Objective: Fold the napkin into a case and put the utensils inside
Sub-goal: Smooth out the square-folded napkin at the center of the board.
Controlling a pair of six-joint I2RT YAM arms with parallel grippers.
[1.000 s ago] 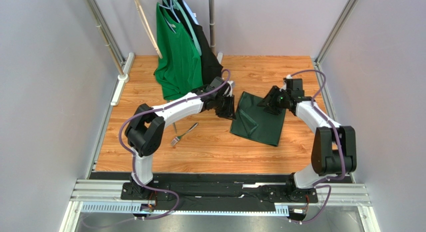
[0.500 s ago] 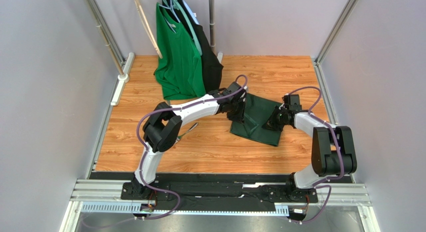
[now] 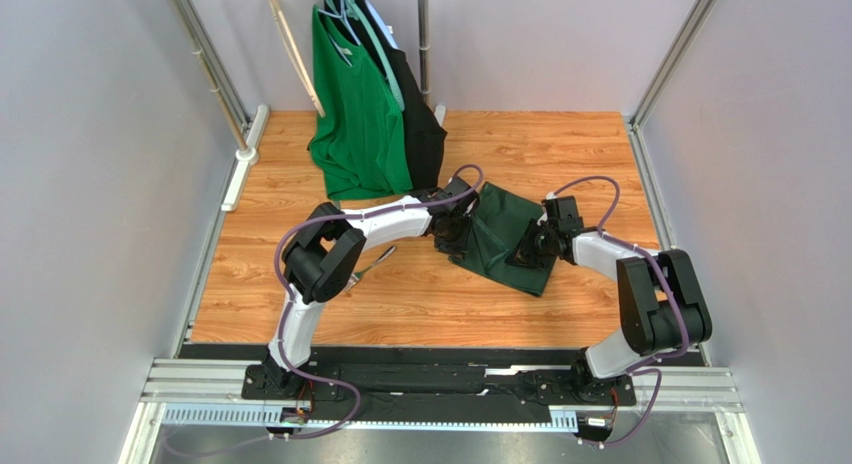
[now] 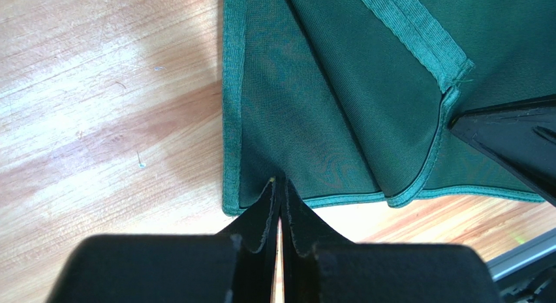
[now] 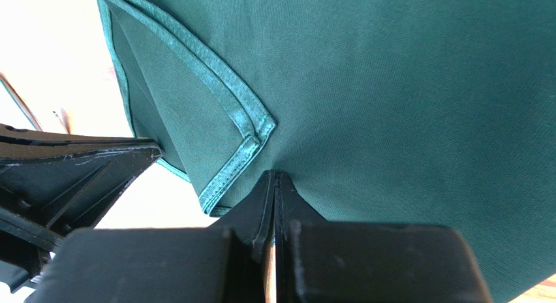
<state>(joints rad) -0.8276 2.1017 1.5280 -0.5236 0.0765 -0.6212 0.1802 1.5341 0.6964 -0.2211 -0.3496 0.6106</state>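
Left wrist view, left end effector (image 4: 279, 184) pinching napkin (image 4: 339, 107) hem; far edges cropped

Nothing legible

We found no word, label, brand mark or number that we could read in any of the three views. The napkin (image 3: 505, 234) showed us only plain green cloth with stitched hems, and the table (image 3: 560, 149) only wood grain.
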